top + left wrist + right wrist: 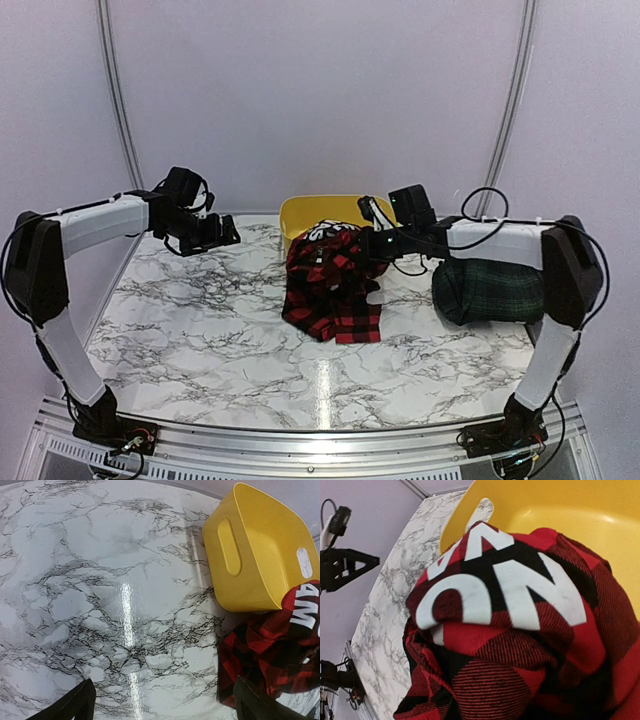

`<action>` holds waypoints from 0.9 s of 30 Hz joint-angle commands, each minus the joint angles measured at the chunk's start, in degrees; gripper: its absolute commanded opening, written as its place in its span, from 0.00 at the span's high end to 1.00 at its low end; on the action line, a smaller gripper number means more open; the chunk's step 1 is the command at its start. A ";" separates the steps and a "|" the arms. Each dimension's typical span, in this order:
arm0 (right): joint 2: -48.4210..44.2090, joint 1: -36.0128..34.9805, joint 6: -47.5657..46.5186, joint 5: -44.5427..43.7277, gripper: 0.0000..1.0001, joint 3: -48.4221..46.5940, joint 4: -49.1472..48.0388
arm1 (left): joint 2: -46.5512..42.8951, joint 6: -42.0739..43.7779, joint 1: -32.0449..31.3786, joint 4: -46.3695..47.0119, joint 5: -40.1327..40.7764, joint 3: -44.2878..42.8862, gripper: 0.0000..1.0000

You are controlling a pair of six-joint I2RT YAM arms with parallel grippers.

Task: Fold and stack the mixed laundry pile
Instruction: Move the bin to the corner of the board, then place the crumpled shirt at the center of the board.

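The red-and-black checked garment (335,285) with white lettering hangs from my right gripper (372,243), just in front of the yellow tub (300,210), and its lower end lies on the marble table. In the right wrist view the cloth (520,645) fills much of the frame and hides my fingers. The dark green tartan garment (490,290) lies bundled at the right under my right arm. My left gripper (225,235) hovers open and empty over the table's back left. In its view (162,705) the checked garment (270,650) lies to the right. No plain navy garment shows.
The yellow tub (250,555) stands at the back middle, against the checked garment; its inside (560,510) shows no cloth in the part I see. Bare marble table (200,320) lies to the left and front. A flat white wall rises behind.
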State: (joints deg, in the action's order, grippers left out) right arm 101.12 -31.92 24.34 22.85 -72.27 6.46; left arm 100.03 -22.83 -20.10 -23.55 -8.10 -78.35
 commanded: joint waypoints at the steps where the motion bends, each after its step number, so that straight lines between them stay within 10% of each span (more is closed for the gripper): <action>1: 9.59 1.13 -1.98 -4.71 1.00 -13.86 -7.89 | -4.50 -0.43 0.32 0.61 2.03 2.33 0.01; 12: 17.38 -2.81 0.26 7.96 1.00 -43.06 -1.45 | -11.65 -1.10 1.87 0.94 4.56 5.03 0.01; 19: -3.27 -6.08 8.43 15.47 1.00 -20.54 -11.70 | -15.16 -0.75 2.35 1.23 4.33 6.40 0.01; 21: -11.66 -4.63 6.74 10.37 0.72 -8.00 -5.71 | -16.06 -0.27 2.34 1.23 3.79 7.39 0.01; 22: -15.21 -2.97 5.46 3.40 0.40 -0.70 0.36 | -16.71 0.02 2.34 1.16 3.45 8.14 0.01; 27: -23.50 7.46 1.41 -10.15 0.02 14.29 21.76 | -20.34 1.84 2.24 1.23 -0.67 13.79 0.01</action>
State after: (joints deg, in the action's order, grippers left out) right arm 77.58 -30.57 28.84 26.39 -65.06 9.02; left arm 83.24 -22.98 -18.00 -22.46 -5.13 -68.38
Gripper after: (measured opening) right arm 0.871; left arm 0.990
